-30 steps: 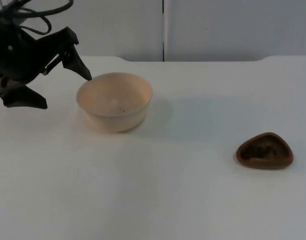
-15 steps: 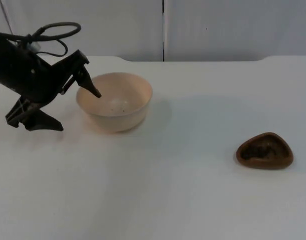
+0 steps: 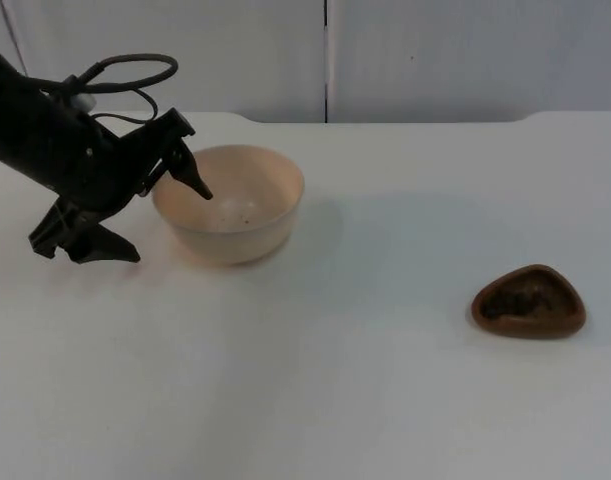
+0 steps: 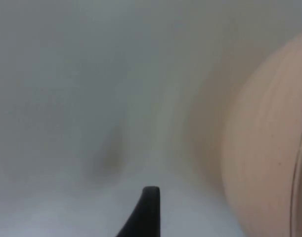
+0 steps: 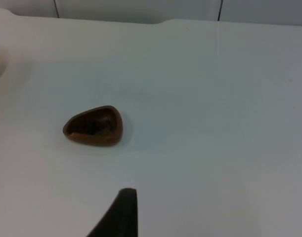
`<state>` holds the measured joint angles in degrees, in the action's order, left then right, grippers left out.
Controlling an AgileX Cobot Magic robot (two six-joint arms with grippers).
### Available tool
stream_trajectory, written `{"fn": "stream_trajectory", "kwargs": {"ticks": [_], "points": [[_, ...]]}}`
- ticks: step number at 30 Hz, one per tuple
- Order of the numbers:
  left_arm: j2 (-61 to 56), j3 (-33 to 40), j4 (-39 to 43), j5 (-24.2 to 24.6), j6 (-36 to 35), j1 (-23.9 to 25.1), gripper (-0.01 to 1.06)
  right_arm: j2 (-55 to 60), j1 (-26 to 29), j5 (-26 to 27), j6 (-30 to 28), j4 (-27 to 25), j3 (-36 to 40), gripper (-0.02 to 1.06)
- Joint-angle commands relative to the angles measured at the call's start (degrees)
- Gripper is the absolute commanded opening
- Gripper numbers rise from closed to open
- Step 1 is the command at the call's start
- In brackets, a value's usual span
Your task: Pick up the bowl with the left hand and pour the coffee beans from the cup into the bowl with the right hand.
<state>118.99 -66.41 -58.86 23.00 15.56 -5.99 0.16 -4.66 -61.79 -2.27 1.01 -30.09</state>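
The left gripper point(image 3: 165, 222) reaches in low from the left arm, its jaws spread wide, one fingertip point(image 3: 199, 188) high, the other fingertip point(image 3: 120, 253) low.

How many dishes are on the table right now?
2. The cream bowl stands at the table's left rear, with the left claw open astride its near-left rim. The brown cup holding dark coffee beans sits apart at the right front.
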Motion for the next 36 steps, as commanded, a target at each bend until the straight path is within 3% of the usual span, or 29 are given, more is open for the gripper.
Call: {"fn": "stream_trajectory", "kwargs": {"ticks": [1, 7, 12, 15, 16, 20, 26, 36], "points": [[0.07, -0.31, -0.67, -0.89, 0.19, -0.30, 0.86, -0.16, 0.38, 0.04, 0.11, 0.34, 0.52, 1.05], [0.06, -0.31, -0.54, -0.89, 0.19, -0.30, 0.85, -0.16, 0.38, 0.04, 0.11, 0.34, 0.52, 1.05], [0.06, -0.31, -0.44, -0.89, 1.24, -0.30, 0.73, -0.16, 0.38, 0.04, 0.11, 0.34, 0.52, 1.05], [0.06, -0.31, -0.44, -0.52, 1.24, -0.30, 0.49, -0.16, 0.38, 0.04, 0.11, 0.34, 0.52, 1.05], [0.06, -0.31, -0.44, -0.52, 1.24, -0.30, 0.49, -0.16, 0.38, 0.04, 0.11, 0.34, 0.52, 1.05], [0.06, -0.31, -1.09, 0.39, 1.24, -0.30, 0.23, -0.16, 0.38, 0.04, 0.00, 0.32, 0.52, 1.05], [0.06, -0.31, -1.09, 1.24, 1.33, -0.30, 0.00, -0.16, 0.38, 0.04, -0.12, 0.32, 0.52, 1.05], [-1.30, -0.31, 0.60, 5.29, 1.33, -0.30, 0.00, -0.16, 0.38, 0.04, -0.12, 0.32, 0.52, 1.05]]}}
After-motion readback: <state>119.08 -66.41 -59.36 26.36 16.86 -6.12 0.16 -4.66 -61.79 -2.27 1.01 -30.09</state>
